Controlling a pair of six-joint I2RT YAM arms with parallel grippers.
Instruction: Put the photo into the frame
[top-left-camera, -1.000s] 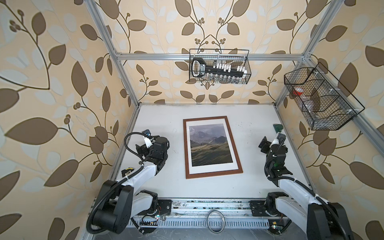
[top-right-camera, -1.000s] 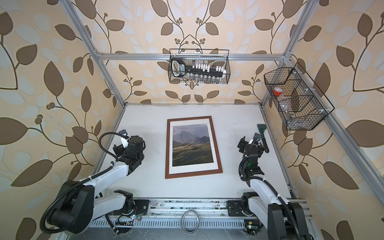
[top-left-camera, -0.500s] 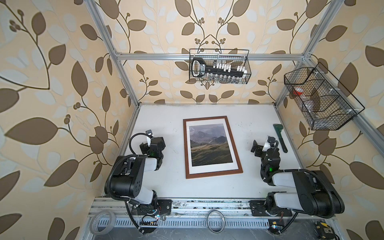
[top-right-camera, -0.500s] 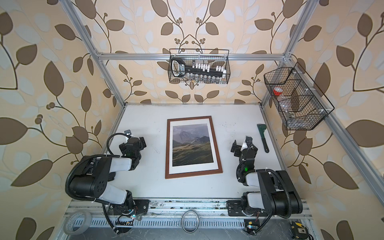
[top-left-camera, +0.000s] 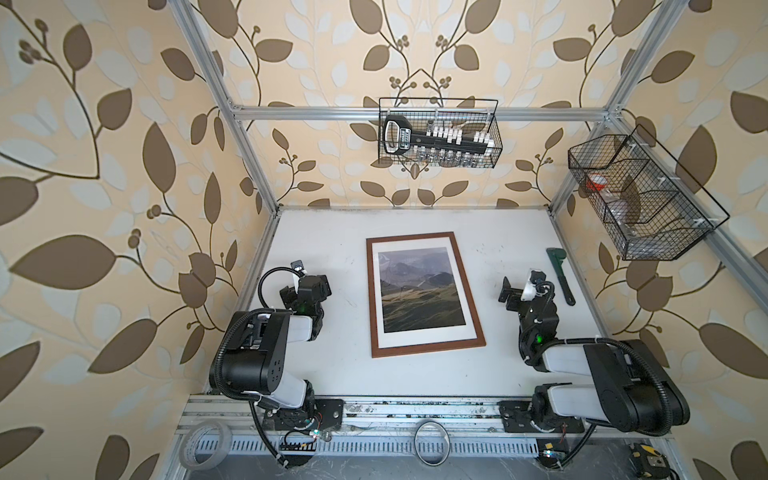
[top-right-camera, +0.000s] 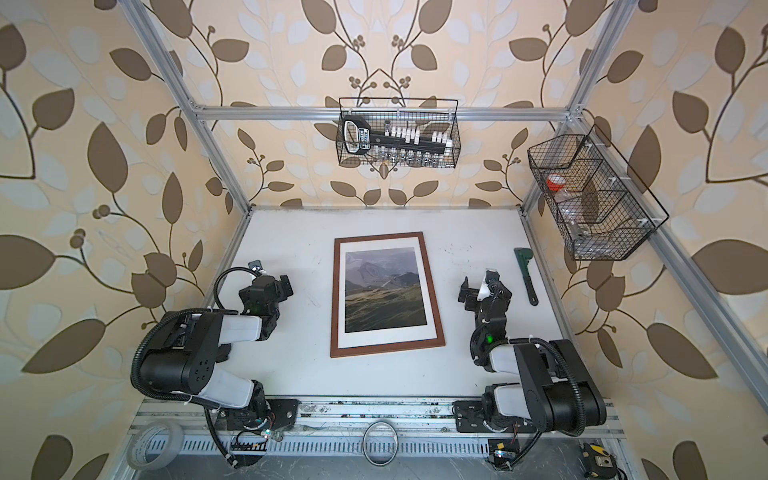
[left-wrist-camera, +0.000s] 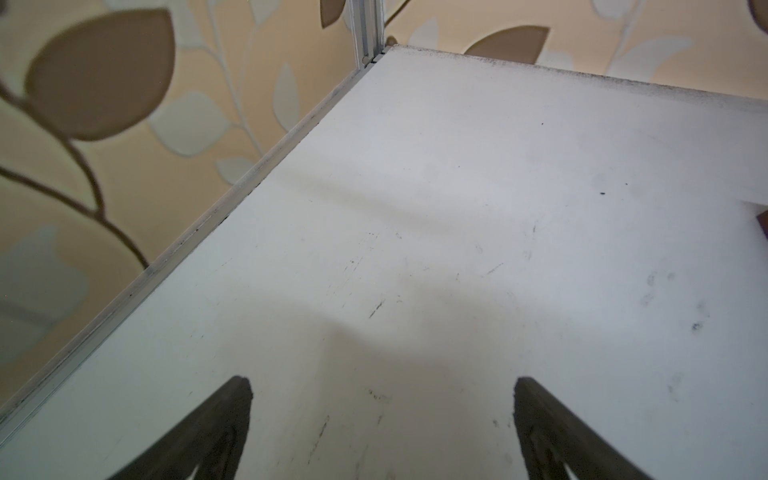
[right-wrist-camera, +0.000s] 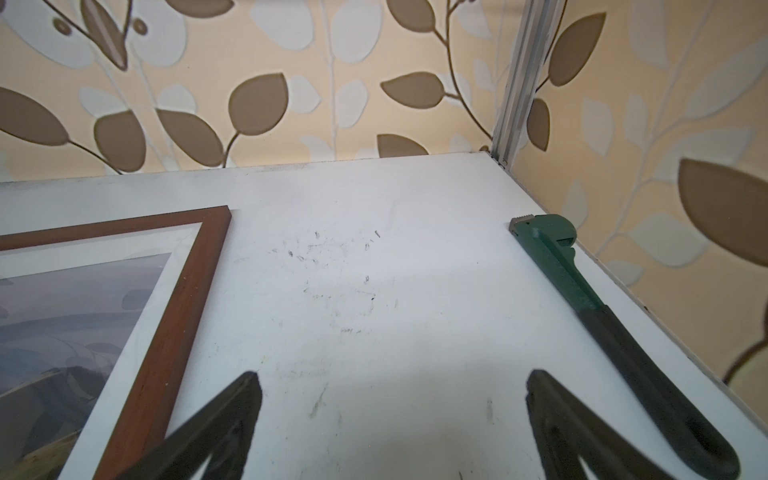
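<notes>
The frame (top-left-camera: 428, 351) with its thin reddish-brown wooden border lies flat in the middle of the white table, seen in both top views (top-right-camera: 386, 351). The photo (top-left-camera: 419, 291), a misty mountain landscape, lies inside it within a white margin (top-right-camera: 384, 291). My left gripper (top-left-camera: 307, 286) stands open left of the frame, over bare table (left-wrist-camera: 382, 386). My right gripper (top-left-camera: 521, 286) stands open right of the frame, holding nothing (right-wrist-camera: 392, 380). The right wrist view shows a corner of the frame (right-wrist-camera: 174, 332) and part of the photo (right-wrist-camera: 62, 332).
A green pipe wrench (top-left-camera: 561, 276) lies by the table's right edge, just beyond my right gripper (right-wrist-camera: 582, 299). Wire baskets hang on the back wall (top-left-camera: 438, 133) and the right wall (top-left-camera: 640, 199). A tape roll (top-left-camera: 205, 444) and a ring (top-left-camera: 432, 440) lie on the front rail.
Both arms have folded back toward their bases, and the grippers have drawn in beside the frame. The wrench, partly hidden by the right gripper before, now shows fully. Frame and photo have not moved.
</notes>
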